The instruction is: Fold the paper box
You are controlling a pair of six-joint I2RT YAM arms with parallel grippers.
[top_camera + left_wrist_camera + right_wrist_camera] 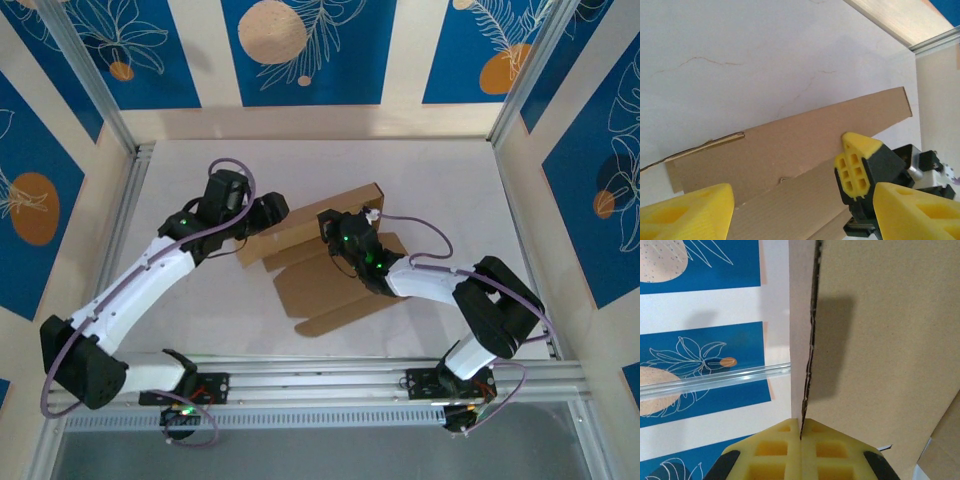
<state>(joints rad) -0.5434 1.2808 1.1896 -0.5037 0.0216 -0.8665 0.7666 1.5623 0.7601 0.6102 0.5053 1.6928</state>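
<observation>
right gripper [801, 427] — pinched shut on paper box [318, 292] wall | left gripper [800, 200] — wide open, empty, at its 9 o'clock | tip: push low, near crease

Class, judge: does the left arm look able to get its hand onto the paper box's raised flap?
Likely yes: the left hand stands open beside the paper box, nothing between; the right hand pinches its edge.

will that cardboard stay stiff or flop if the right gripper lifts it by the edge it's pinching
Each panel of the paper box will probably stay stiff: the edge pinched by the right gripper runs straight. The sheet would likely hinge at its creases, since one panel stands up while flaps lie flat. It seems light: thin board.
</observation>
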